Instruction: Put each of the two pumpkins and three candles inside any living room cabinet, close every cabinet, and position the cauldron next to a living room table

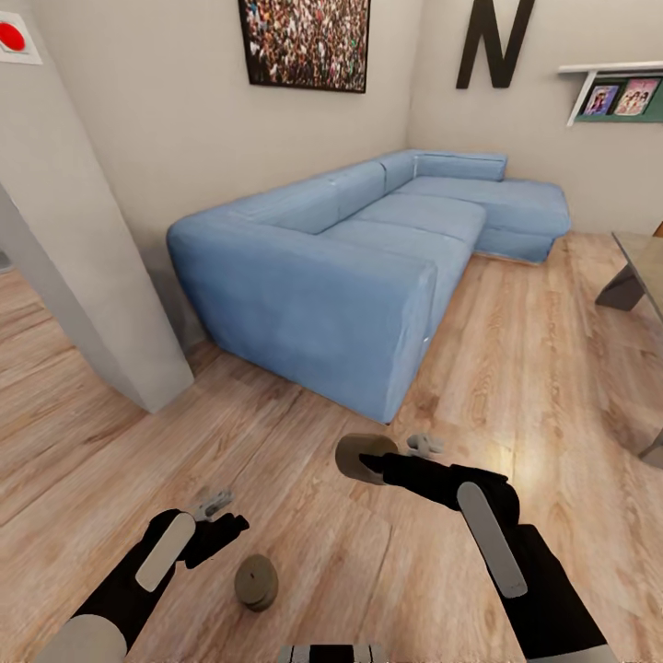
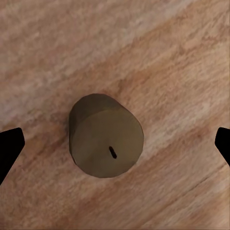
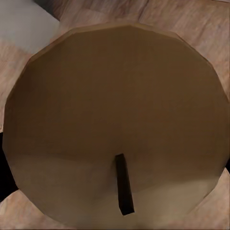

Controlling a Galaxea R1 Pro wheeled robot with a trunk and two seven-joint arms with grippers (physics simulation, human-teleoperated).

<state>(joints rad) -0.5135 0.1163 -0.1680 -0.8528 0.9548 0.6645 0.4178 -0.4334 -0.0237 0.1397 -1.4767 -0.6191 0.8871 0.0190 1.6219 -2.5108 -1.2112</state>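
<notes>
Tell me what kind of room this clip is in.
Most likely a living room: a blue corner sofa on a wooden floor, framed wall art, and a photo shelf.

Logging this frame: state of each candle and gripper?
Candle on floor: upright, free, wick up, below the left gripper.
Held candle: tipped sideways in the right gripper, off the floor.
Left gripper: open, fingers either side of the floor candle.
Right gripper: shut on candle.
</notes>
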